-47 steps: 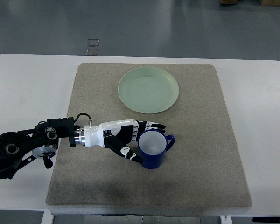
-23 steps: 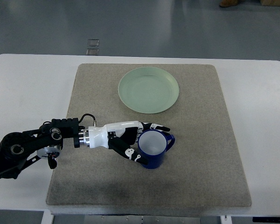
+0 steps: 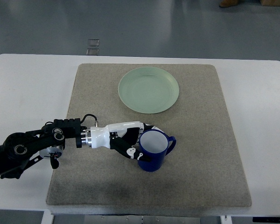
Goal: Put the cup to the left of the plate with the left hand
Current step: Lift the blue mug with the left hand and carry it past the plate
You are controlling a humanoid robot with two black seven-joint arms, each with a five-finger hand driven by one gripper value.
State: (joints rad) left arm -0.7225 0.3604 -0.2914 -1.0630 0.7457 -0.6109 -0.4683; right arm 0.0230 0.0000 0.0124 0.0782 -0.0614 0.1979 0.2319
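The mat [image 3: 200, 140] is lying on the table [image 3: 28, 84], and the plate [image 3: 149, 89] is sitting on its far half. The cup [image 3: 152, 150] is standing nearer the robot, well apart from the plate, handle pointing right. The left hand [image 3: 130, 140] is reaching in from the left, touching the cup's left side.

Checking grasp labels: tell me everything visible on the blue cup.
The blue cup is a glossy mug, upright on the grey mat, its inside pale and apparently empty. Its handle points right. It stands below the green plate, apart from it. The left hand wraps its left side, fingers curled against the wall.
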